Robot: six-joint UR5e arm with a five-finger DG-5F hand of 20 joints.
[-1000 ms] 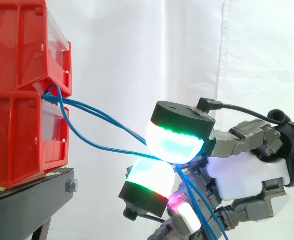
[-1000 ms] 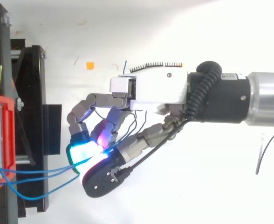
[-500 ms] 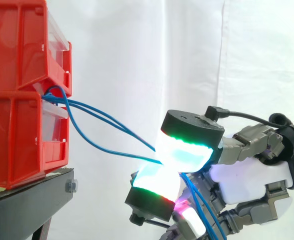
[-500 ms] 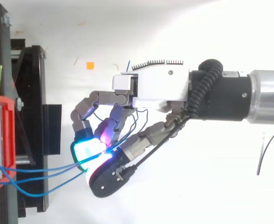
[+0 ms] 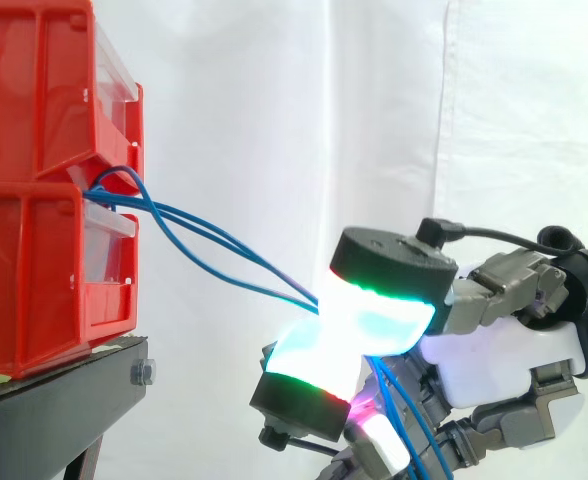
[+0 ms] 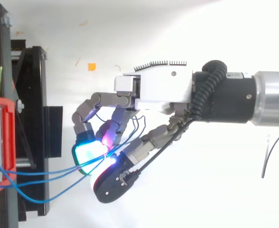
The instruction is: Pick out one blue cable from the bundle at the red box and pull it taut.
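The hand [image 6: 158, 90] clamps thin blue cables [image 5: 224, 245] between glowing cyan fingertips [image 5: 379, 315], right of the stacked red plastic bins [image 5: 34, 200]. In the top view one strand bows loosely.

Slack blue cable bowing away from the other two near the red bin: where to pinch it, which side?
Pinch the slack blue cable mid-span, where it bows clear of the two straighter cables, between the red bin and the hand. Probably come from the arm's side, facing the bin. At the pads all strands seem pinched together, so one cannot be singled out there.
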